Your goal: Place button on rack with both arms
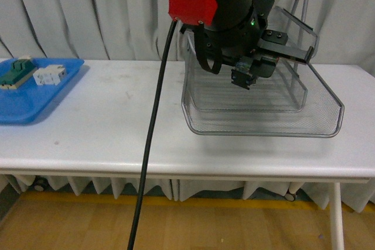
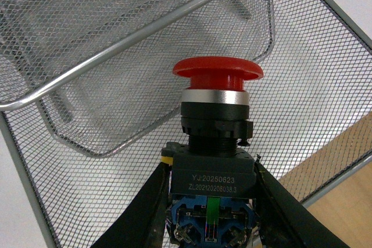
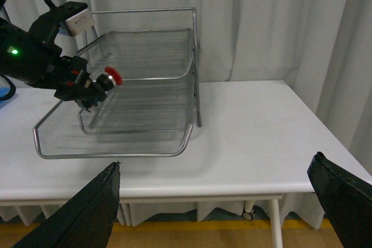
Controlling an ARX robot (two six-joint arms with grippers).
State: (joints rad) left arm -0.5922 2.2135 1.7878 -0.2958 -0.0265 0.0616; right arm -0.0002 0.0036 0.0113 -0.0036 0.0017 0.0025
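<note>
My left gripper (image 2: 213, 201) is shut on the button (image 2: 216, 120), its black fingers (image 2: 148, 207) clamped on the dark body while the red cap points into the rack (image 2: 87, 45). From the front, the left arm (image 1: 217, 10) hangs over the silver wire rack (image 1: 263, 118) and holds the button (image 1: 244, 78) above the lowest tier's mesh. The right wrist view shows the red-capped button (image 3: 112, 76) at the rack's (image 3: 139, 62) open front, about level with the middle tier. My right gripper (image 3: 215, 201) stands open and holds nothing, back from the table edge and well apart from the rack.
A blue tray (image 1: 29, 106) at the table's far left holds a green-and-cream block (image 1: 16, 71) and a white blocky part (image 1: 50, 75). A black cable (image 1: 153, 127) hangs down in front of the table (image 1: 105, 139). White curtains close off the back.
</note>
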